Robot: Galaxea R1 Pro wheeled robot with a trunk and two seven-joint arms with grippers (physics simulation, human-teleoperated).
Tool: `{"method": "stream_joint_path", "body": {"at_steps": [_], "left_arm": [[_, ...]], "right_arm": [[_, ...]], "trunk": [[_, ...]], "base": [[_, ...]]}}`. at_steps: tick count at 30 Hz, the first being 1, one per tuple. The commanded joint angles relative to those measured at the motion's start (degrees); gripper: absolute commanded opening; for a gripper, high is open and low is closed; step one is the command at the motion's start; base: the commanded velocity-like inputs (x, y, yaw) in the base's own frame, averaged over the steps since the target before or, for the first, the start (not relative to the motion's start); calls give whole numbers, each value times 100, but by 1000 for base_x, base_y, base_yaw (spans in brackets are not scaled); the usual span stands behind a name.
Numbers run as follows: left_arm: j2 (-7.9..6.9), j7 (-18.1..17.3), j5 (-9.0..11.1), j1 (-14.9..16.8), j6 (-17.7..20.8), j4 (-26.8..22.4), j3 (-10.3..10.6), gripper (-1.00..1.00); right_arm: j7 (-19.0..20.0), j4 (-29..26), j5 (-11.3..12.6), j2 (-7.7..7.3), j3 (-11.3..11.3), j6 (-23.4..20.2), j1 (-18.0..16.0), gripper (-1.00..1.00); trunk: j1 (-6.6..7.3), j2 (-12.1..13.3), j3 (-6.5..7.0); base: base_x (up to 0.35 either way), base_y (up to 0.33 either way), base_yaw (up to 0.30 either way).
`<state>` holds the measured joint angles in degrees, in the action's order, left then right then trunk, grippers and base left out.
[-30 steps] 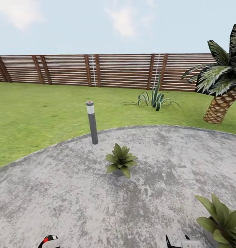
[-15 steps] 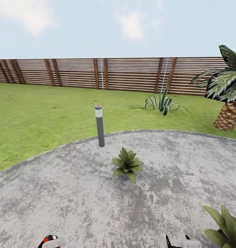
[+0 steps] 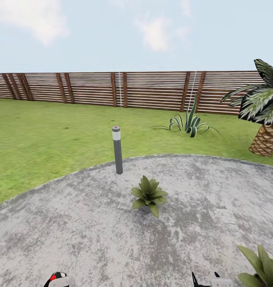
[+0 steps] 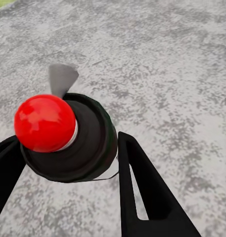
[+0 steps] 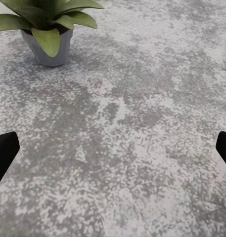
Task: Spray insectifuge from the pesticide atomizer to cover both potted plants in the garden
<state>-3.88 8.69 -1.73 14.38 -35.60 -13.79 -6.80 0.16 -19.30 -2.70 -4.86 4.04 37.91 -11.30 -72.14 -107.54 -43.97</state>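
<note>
left end effector (image 4: 68, 163) clamped, right end effector (image 5: 113, 153) fingers spread wide

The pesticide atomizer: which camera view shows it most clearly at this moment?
The left wrist view shows it best: the pesticide atomizer sits close up between the left gripper's black fingers, its red tip toward the camera. The head view catches just its red and white top at the bottom edge.

Held thing: the small dark round spray bottle with a shiny red tip (image 4: 68, 140)
Left gripper (image 4: 68, 177): two black fingers (image 4: 142, 192) squeezing the bottle's sides
Ground: speckled grey stone patio (image 4: 167, 74)
</note>
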Motion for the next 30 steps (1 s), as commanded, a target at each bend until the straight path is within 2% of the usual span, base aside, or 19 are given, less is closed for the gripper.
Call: {"method": "stream_joint_path", "body": {"at_steps": [1, 12, 25, 30], "left_arm": [[1, 18, -18, 3, -17, 5, -12, -100], [-7, 24, -12, -1, -27, -1, -3, -100], [-8, 24, -11, -2, -26, 6, -5, -100], [-8, 24, -19, -4, -26, 8, -4, -100]], "right_arm": [[2, 5, -29, 3, 27, 17, -4, 100], [0, -3, -30, 2, 27, 23, -4, 100], [2, 8, -37, 28, 18, 15, -4, 100], [2, 7, -37, 29, 18, 16, -4, 100]], "trunk": [[1, -1, 5], [1, -1, 40], [1, -1, 40], [1, -1, 40]], "base": [[0, 0, -86], [17, 0, -53], [311, 57, 1], [336, 1, 119]]}}
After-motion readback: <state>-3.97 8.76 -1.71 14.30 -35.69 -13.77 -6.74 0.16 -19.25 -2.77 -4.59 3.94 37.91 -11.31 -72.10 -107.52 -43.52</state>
